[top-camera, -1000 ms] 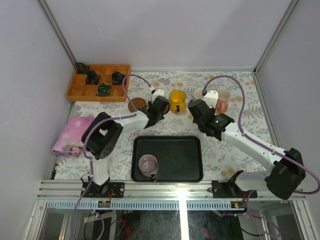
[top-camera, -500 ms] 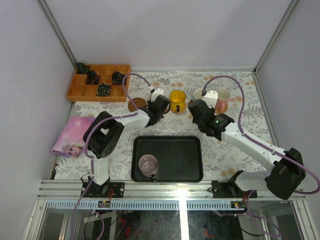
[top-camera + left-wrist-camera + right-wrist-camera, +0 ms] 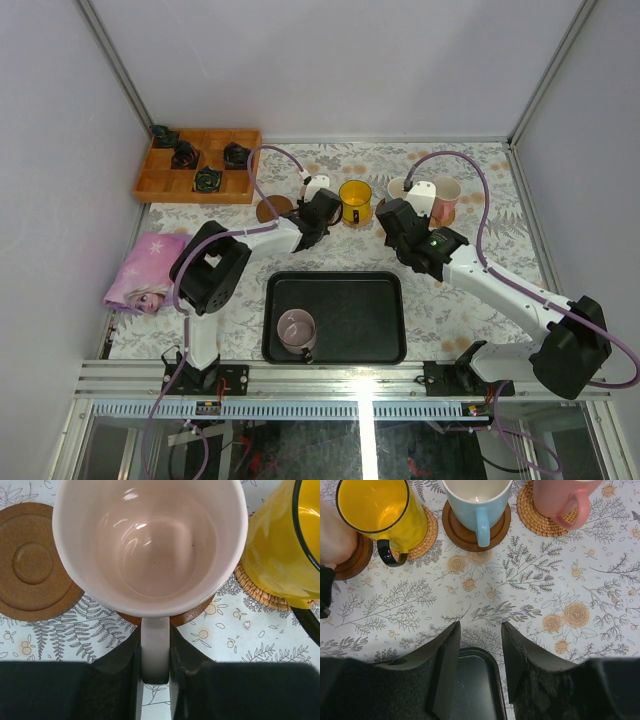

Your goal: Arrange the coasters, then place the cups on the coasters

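My left gripper (image 3: 155,636) is shut on the pale handle of a white cup (image 3: 150,540), which stands over a brown wooden coaster (image 3: 192,616). A bare wooden coaster (image 3: 32,565) lies just left of it. To its right a yellow cup (image 3: 380,510) stands on a woven coaster (image 3: 427,532). Further right are a blue-handled cup (image 3: 477,500) on a wooden coaster (image 3: 465,535) and a pink cup (image 3: 560,497) on a woven one. A mauve cup (image 3: 297,328) stands in the black tray (image 3: 335,278). My right gripper (image 3: 480,630) hangs open and holds nothing, over the tray's far edge.
A wooden compartment box (image 3: 200,165) with small black objects sits at the back left. A pink printed cloth (image 3: 150,270) lies at the left edge. Grey walls close in the flowered tabletop on three sides.
My left gripper has edged slightly toward the far side with the white cup's handle still in it. The right arm has stayed put.
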{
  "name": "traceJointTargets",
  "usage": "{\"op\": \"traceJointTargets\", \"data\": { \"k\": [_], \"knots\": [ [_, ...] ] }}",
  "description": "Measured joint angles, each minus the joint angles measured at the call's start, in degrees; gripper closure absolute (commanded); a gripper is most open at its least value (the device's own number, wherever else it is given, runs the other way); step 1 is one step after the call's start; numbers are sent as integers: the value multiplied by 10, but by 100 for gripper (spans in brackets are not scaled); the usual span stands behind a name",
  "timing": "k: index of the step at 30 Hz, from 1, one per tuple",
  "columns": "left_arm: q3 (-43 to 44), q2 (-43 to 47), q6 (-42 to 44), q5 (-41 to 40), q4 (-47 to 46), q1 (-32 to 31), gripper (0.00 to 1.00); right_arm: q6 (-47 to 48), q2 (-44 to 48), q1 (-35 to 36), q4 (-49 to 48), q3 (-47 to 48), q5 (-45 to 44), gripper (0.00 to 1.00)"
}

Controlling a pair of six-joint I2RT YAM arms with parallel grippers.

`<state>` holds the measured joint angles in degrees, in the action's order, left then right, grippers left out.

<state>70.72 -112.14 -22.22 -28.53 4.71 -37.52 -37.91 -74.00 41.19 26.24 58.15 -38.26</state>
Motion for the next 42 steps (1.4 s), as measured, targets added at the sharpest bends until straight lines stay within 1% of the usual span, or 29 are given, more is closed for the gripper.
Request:
{"op": "traceJointTargets", "data": {
  "k": [1,2,3,4,6,15,17,20,22,24,30,36,42],
  "knots": [
    [0,0,0,0,0,0,65,0,0,0,0,0,0,54],
    [0,0,-1,1,1,0,58,0,0,0,0,0,0,54],
    [-1,0,-1,1,4,0,52,0,0,0,0,0,0,54],
    [-2,0,-2,2,8,0,48,0,0,0,0,0,1,54],
    [-2,0,-4,2,16,0,46,0,-2,0,0,0,3,54],
    [-15,1,-13,0,31,0,45,0,-8,0,0,0,4,54],
    [-18,5,-15,0,36,0,36,0,-8,0,0,0,5,54],
    [-25,25,-19,1,48,0,16,0,-8,0,0,0,4,54],
    [-26,46,-21,3,56,0,7,0,-8,0,0,0,4,54],
    [-26,71,-22,3,61,0,1,0,-8,0,0,0,4,54],
    [-44,166,-33,7,73,0,0,2,-8,0,0,0,4,53],
    [-128,290,-50,28,116,0,0,15,-8,0,-5,0,-1,50],
    [-206,430,-82,60,200,-8,0,30,-13,-1,-17,7,-3,49]
  ]
}}
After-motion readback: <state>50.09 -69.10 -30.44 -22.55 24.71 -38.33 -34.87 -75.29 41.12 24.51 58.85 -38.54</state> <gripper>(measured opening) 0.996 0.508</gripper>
